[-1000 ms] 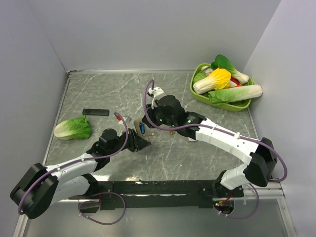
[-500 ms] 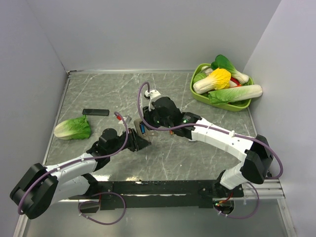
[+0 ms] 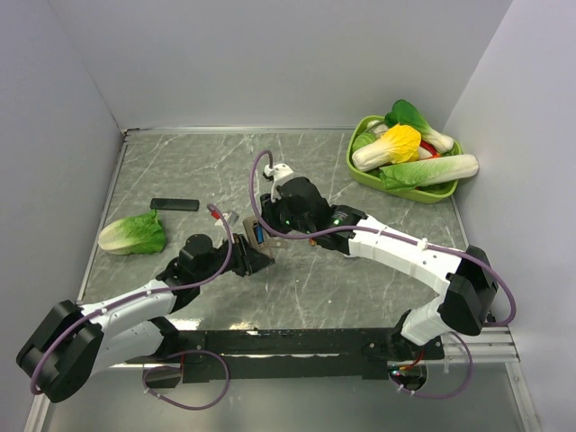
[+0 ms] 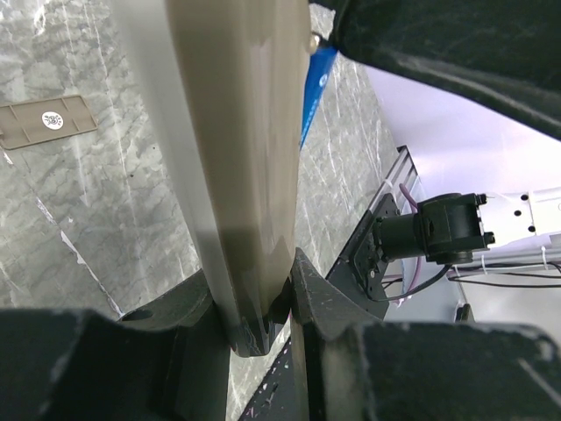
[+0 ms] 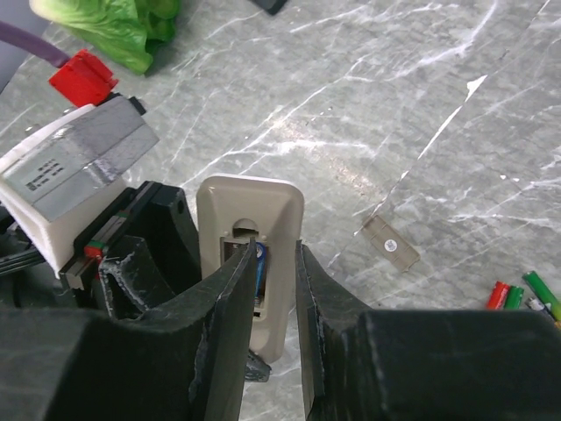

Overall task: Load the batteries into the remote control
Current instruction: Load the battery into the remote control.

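As the left gripper (image 4: 252, 307) clamps one end of the remote control (image 4: 237, 132) to steady it, the right gripper (image 5: 263, 289) hovers over its blue recess (image 5: 261, 261).
Right jaws stand narrowly apart (whether they pinch a battery cannot be told); spare batteries (image 5: 517, 294) lie lower right in the wrist view.

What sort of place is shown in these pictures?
Probably a robot test cell in a lab: plain grey walls box in a marble-patterned table, the left arm and right arm are mounted at its near edge, and toy-looking vegetables fill a green tray.
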`<act>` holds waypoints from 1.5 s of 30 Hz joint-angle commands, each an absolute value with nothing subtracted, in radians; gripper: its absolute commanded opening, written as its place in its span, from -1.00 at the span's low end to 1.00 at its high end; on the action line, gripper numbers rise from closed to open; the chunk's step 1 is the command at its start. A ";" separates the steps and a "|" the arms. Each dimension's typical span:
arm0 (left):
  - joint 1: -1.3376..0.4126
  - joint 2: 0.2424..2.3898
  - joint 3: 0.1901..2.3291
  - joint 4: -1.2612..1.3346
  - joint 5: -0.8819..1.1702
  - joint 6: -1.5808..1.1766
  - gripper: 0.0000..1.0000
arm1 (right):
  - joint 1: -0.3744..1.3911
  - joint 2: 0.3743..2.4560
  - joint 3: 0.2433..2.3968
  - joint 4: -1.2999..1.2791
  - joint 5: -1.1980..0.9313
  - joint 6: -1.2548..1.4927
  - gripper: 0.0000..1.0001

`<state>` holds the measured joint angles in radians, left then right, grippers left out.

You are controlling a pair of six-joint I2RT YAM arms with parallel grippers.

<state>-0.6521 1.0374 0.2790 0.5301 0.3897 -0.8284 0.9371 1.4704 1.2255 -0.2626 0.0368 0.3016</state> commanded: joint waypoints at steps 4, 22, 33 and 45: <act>-0.655 1.015 0.316 0.583 0.382 -0.811 -0.94 | 0.943 1.417 1.226 -0.210 0.048 0.307 -0.32; -0.655 1.005 0.318 0.572 0.382 -0.807 -0.94 | 0.943 1.440 1.216 -0.215 0.008 0.341 -0.30; -0.655 1.014 0.325 0.575 0.387 -0.805 -0.94 | 0.945 1.470 1.226 -0.232 0.006 0.337 -0.42; -0.655 1.026 0.330 0.575 0.391 -0.804 -0.94 | 0.948 1.482 1.236 -0.233 0.005 0.319 -0.59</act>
<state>-0.6525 1.0294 0.2829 0.5251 0.3859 -0.8249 0.9386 1.4750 1.2091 -0.2386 0.0036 0.3267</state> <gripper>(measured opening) 0.302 0.257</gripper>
